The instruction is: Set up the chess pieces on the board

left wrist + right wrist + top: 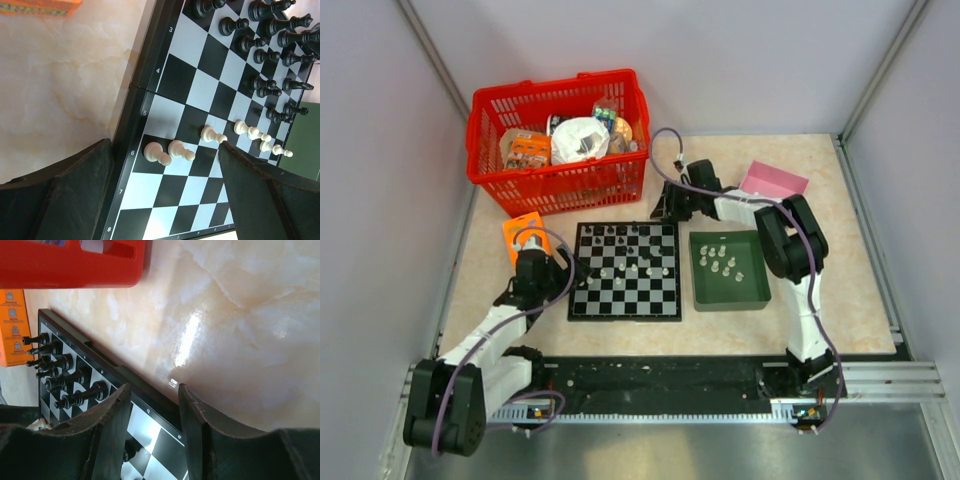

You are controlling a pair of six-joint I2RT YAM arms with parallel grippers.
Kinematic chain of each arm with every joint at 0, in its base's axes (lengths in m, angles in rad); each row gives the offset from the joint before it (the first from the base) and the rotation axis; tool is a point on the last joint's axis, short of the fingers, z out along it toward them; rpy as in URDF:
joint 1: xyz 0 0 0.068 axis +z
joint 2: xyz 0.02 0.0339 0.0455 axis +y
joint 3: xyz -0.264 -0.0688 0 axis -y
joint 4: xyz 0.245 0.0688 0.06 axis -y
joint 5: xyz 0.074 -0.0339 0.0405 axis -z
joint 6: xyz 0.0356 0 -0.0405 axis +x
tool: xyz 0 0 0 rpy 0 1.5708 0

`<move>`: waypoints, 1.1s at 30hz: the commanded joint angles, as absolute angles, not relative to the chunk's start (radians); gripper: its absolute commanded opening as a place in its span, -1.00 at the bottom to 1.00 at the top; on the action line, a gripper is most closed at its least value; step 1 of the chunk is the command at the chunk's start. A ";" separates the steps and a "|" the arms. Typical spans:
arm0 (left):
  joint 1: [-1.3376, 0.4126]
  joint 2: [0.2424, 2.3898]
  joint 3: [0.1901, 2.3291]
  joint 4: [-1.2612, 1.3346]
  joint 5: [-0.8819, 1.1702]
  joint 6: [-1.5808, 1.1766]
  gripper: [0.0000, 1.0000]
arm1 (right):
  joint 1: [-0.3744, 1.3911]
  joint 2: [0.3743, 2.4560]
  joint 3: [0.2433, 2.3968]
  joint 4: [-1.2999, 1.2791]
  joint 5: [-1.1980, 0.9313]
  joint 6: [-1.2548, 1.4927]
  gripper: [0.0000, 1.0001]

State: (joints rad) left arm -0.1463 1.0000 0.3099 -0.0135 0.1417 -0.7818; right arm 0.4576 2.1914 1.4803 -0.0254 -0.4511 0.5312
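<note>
A: Black and white both out, so where do the chess pieces stand?
B: The black pieces [620, 236] crowd the far side of the board [640, 300]. A few white pieces [625, 270] stand in a loose line on its middle squares. A cluster of white figures [722, 262] sits in the green tray [752, 290] just right of the board.
A: And the left gripper [575, 272]?
B: At the board's left edge, jaws spread wide, holding nothing. Its wrist view shows one finger [75, 195] over the border and the table [60, 90], the other finger [265, 200] over the squares. The white pieces stand upright on the board between them.
A: The right gripper [665, 205]?
B: Over the board's far right corner. Its jaws stand partly apart, released, and the border and table show through the gap.
A: Anything else about?
B: A red basket [560, 140] of packets lies beyond the board. An orange box [523, 232] sits near the far left corner, and a pink open box lies past the tray.
</note>
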 commanded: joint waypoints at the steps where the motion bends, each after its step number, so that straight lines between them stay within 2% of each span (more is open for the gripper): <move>1: -0.176 0.933 0.264 -0.026 0.160 -0.837 0.84 | 0.486 2.161 1.422 -0.112 -0.460 0.508 -0.12; 13: -0.198 0.704 0.239 -0.236 0.086 -0.871 0.84 | 0.508 2.121 1.356 -0.118 -0.451 0.492 -0.12; 33: -0.210 0.571 0.155 -0.229 0.153 -0.969 0.76 | 0.512 2.132 1.404 -0.172 -0.471 0.469 -0.11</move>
